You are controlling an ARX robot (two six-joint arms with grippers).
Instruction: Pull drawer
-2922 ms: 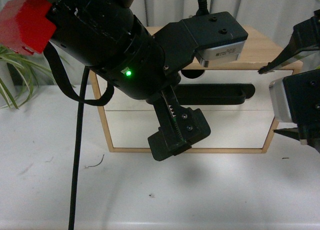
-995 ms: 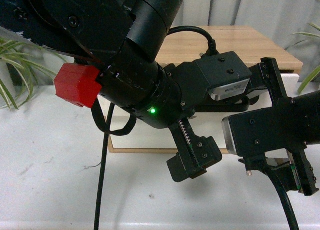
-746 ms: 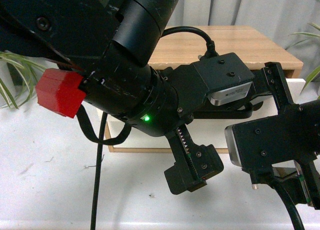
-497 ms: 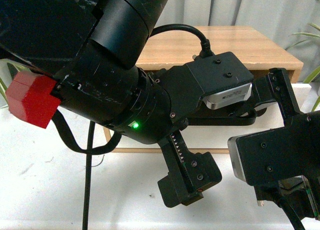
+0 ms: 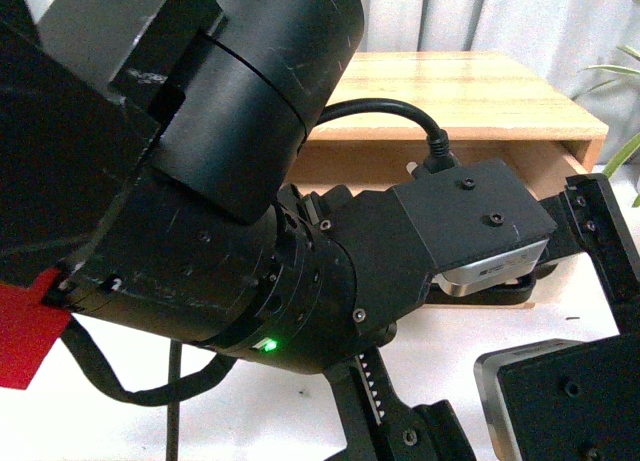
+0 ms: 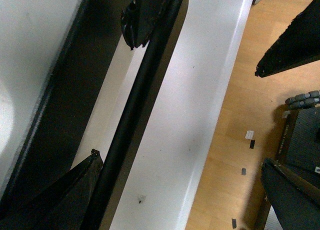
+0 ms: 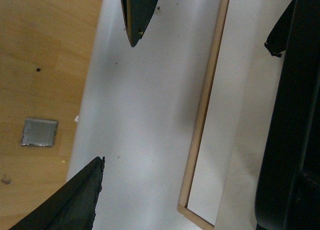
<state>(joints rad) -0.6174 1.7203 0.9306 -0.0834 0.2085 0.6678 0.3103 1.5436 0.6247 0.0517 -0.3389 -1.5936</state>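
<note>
Frontally, the left arm (image 5: 220,211) filled most of the picture from 9 o'clock to the centre. Behind it, at 1 o'clock, stood the wooden cabinet (image 5: 470,81). The drawer (image 5: 470,166) was drawn out of the cabinet towards the robot, with its light wood inside showing. Part of the right arm (image 5: 560,401) sat at 5 o'clock. Neither gripper's fingertips could be made out in this view.

From the left wrist, the drawer's black bar handle (image 6: 135,110) ran the length of the picture. The left gripper (image 6: 113,99) had its jaws spread wide, with one finger (image 6: 142,15) lying close along the bar and the other well away from it, and not clamped across it. Whether the nearer finger touched the handle could not be told.

From the right wrist, the right gripper (image 7: 116,102) hung wide open over the white table (image 7: 145,115) and held nothing. It was just beside the cabinet's wooden edge (image 7: 205,105), with wood floor (image 7: 40,55) on its other side.
</note>
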